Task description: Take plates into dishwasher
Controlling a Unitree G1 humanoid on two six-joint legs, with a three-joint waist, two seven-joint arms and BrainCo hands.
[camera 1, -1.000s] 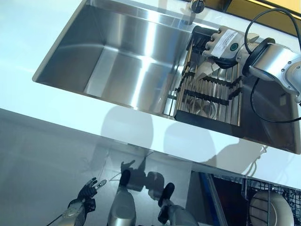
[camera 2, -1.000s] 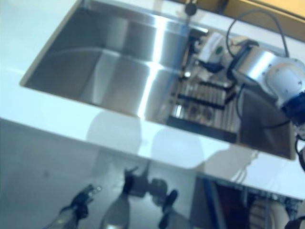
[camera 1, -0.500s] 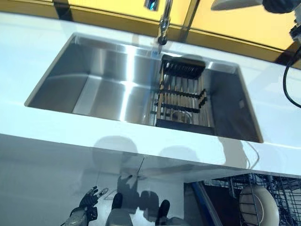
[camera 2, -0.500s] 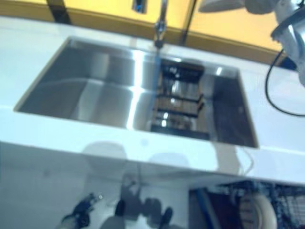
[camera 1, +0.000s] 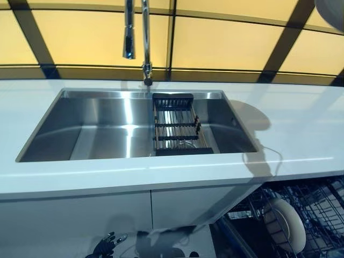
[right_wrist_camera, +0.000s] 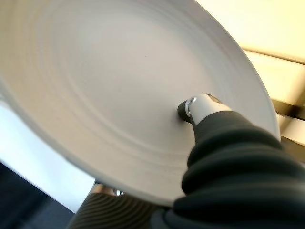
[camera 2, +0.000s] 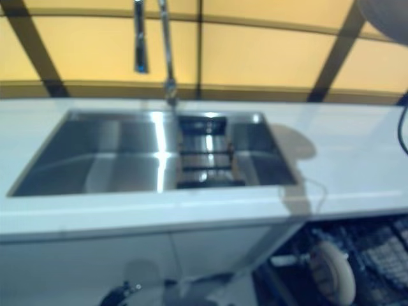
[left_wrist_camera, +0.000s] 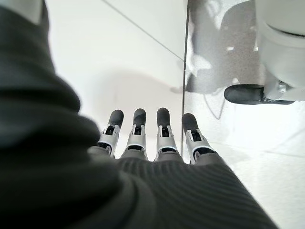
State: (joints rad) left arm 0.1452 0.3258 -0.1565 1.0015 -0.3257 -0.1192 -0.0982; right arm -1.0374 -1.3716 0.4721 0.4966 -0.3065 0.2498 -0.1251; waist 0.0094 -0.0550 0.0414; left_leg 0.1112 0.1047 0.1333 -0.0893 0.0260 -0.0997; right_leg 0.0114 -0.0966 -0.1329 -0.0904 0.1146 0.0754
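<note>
Up high, right hand (right_wrist_camera: 202, 109) pinching white plate (right_wrist_camera: 109, 100).

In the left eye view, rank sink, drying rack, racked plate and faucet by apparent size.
1. sink, by far largest.
2. drying rack inside the sink.
3-4. faucet and the plate in the dishwasher rack: too alike to rank, and the plate sits nearer the camera.

A steel sink (camera 2: 115, 153) sits in the white desk (camera 2: 357, 153), a plate (camera 2: 335, 274) standing in the dishwasher rack (camera 2: 376, 255) below.
</note>
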